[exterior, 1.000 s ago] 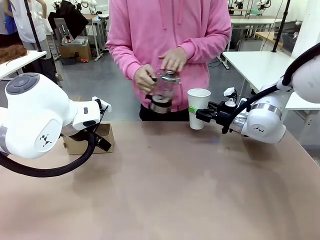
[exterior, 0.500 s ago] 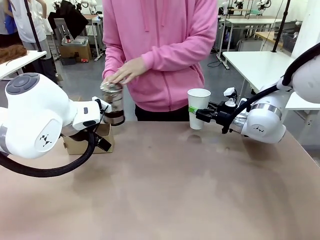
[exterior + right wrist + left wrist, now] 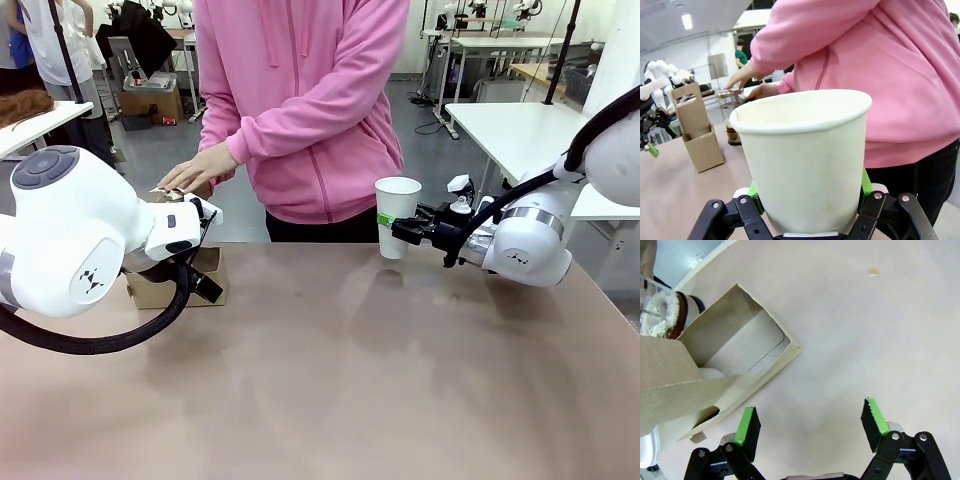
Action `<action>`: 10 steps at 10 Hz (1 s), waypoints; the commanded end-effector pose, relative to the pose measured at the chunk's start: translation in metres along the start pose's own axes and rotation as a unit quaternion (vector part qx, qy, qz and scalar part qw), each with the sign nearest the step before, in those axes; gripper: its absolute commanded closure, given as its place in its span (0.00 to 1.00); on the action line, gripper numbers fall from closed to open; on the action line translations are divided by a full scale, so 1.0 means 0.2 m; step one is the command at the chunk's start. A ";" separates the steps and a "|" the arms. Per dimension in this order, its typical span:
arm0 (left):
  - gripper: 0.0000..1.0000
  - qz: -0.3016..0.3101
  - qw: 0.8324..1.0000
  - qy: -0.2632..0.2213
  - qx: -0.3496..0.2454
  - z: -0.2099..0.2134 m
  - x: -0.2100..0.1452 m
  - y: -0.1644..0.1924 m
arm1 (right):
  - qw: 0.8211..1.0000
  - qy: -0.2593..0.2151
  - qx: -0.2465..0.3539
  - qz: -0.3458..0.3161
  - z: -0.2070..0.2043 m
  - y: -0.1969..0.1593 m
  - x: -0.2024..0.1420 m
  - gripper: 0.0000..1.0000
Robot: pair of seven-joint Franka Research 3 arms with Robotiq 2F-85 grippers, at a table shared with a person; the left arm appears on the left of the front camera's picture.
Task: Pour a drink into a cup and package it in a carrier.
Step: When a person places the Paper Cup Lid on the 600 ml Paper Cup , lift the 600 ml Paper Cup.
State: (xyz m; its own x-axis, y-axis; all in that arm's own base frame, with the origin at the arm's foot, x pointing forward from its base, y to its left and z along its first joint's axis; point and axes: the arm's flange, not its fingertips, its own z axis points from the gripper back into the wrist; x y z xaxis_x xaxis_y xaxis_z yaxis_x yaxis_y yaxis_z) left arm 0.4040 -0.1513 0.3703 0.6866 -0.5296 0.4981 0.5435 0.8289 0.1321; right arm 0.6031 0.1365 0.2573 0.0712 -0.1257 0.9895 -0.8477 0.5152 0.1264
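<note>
My right gripper is shut on a plain white paper cup, held upright above the table's far edge with no lid; the cup looms close in the right wrist view. The brown cardboard carrier stands at the far left, partly behind my left arm. My left gripper hangs open just beside the carrier, with nothing between its green pads. The glass jug stands beyond the carrier, and the drink shows dark at its bottom. The person's hand rests on the jug's top.
A person in a pink hoodie stands at the far side of the tan table, leaning to picture left. A small drop marks the tabletop. White tables stand behind at the right.
The person has carried the jug from in front of the body to picture left and set it down behind the carrier. Both grippers and the cup have stayed where they were.
</note>
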 end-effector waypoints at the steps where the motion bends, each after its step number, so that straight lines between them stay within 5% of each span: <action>1: 0.00 0.000 1.000 -0.001 -0.001 0.00 0.00 0.00 | 1.000 -0.002 -0.010 -0.001 -0.02 0.01 0.01 0.20; 10: 0.00 0.000 1.000 -0.001 -0.001 0.00 0.00 0.00 | 1.000 -0.002 -0.010 -0.001 -0.02 0.01 0.01 0.20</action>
State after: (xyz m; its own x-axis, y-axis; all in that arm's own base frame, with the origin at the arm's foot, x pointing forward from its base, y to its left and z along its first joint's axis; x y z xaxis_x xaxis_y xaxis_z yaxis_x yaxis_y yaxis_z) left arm 0.4040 -0.1513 0.3703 0.6866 -0.5296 0.4981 0.5435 0.8289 0.1321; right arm 0.6031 0.1365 0.2573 0.0712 -0.1257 0.9895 -0.8477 0.5152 0.1264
